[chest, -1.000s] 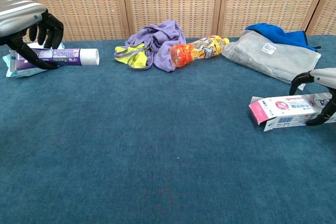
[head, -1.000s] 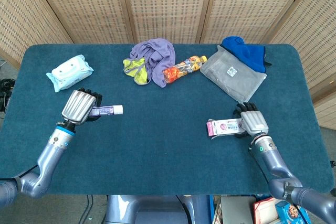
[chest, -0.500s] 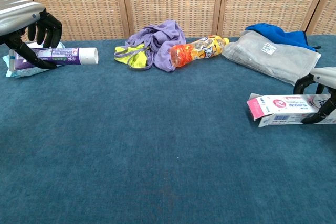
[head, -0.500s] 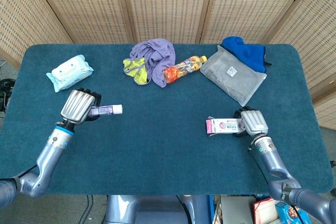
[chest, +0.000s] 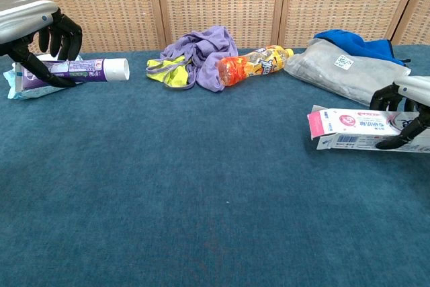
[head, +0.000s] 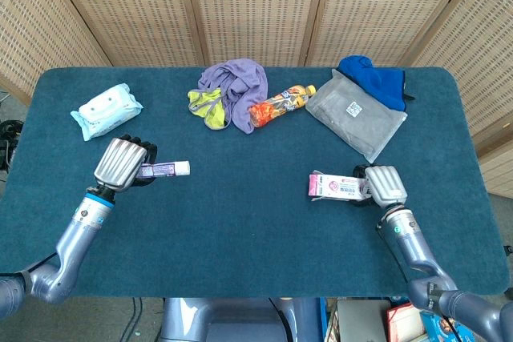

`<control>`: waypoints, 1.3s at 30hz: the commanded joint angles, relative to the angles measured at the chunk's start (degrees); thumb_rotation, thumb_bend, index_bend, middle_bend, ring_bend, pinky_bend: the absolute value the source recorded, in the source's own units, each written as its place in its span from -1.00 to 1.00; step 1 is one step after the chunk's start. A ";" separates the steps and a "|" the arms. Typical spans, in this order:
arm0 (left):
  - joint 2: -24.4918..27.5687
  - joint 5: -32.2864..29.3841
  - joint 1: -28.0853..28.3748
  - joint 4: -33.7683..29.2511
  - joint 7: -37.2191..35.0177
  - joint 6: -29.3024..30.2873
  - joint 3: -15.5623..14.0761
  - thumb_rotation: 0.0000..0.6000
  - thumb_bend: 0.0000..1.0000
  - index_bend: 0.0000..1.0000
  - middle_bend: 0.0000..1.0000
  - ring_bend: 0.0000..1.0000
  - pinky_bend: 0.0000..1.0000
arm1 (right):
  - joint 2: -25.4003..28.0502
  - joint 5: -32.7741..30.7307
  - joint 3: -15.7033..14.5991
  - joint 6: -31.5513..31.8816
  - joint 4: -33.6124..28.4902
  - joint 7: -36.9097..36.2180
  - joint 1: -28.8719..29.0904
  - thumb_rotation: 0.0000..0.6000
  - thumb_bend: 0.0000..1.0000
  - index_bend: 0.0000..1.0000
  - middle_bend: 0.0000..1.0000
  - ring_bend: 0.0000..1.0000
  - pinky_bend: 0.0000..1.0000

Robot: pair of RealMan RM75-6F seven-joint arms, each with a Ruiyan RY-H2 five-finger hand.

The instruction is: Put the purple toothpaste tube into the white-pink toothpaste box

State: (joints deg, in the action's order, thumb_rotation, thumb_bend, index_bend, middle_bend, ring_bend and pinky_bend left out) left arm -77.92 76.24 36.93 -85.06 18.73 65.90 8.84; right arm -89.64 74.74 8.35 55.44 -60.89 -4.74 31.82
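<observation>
Left hand: fingers curled around the purple toothpaste tube, white cap pointing toward the table's middle; in the chest view the tube was carried well above the cloth.

Right hand: fingers wrapped on one end of the white-pink toothpaste box, its pink flap end facing the tube; in the chest view the box was off the surface, roughly level.

Open room: a broad bare stretch of blue table lay between tube and box, the two well apart. The whole near half was unoccupied up to the front edge.

Far side, left to right: wet-wipes pack near the left edge, just behind the left hand; purple and yellow-green clothing heap; orange drink bottle lying against it; grey pouch with a blue cloth on its rear corner.

Surround: woven-cane screen panels behind the table.
</observation>
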 commanded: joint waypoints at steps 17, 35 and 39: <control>2.41 2.98 0.46 -8.59 2.44 0.23 -0.42 1.00 -0.26 0.75 0.28 0.07 0.00 | 8.85 2.02 3.23 6.74 -25.18 -0.71 -1.02 1.00 -0.63 0.19 0.12 -0.17 -0.02; -0.11 -4.29 2.79 -13.01 11.45 -2.81 0.98 1.00 -0.26 0.75 0.28 0.07 0.00 | 6.87 -0.87 4.36 5.28 -29.94 6.25 1.79 1.00 -0.63 0.19 0.13 -0.16 -0.02; 0.05 -5.07 3.14 -13.96 12.46 -2.58 1.40 1.00 -0.26 0.75 0.28 0.07 0.00 | 5.70 -3.37 5.66 5.01 -31.13 6.27 2.39 1.00 -0.63 0.19 0.13 -0.16 -0.02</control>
State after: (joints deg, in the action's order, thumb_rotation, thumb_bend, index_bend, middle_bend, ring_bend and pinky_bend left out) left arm -77.94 71.31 39.98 -98.87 31.08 63.27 10.13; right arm -83.55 71.83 13.58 60.58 -91.59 1.48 33.93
